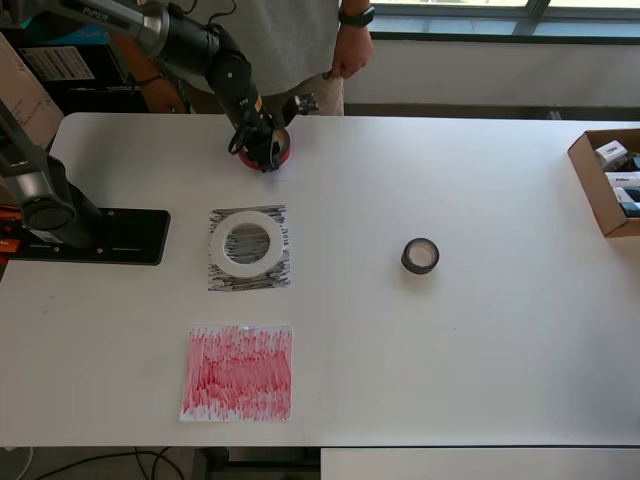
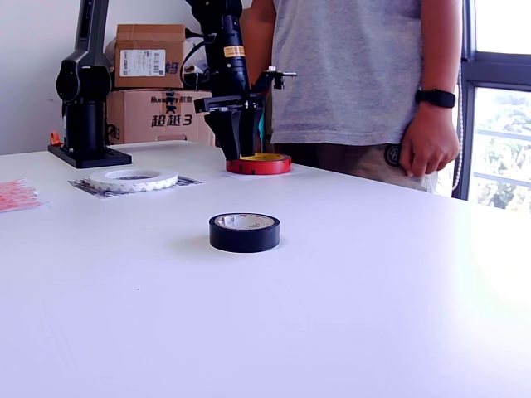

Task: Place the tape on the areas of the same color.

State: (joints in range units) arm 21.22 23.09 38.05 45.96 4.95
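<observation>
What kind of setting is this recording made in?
Probably a robotics lab or office test bench: a white table beside a window, stacked cardboard boxes behind the arm's base, and a person standing by while the gripper works at a red tape roll.

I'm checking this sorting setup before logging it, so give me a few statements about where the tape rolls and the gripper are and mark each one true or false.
1. The white ring lies on the black patch. True.
2. The small black roll sits on the red patch. False: it lies on bare table, to the overhead view's right of both patches.
3. The gripper is down at the red roll. True, though whether it grips the roll cannot be told.
4. The red patch has a roll on it. False: nothing lies on it.
5. The red roll lies near the table edge where a person stands. True.
</observation>
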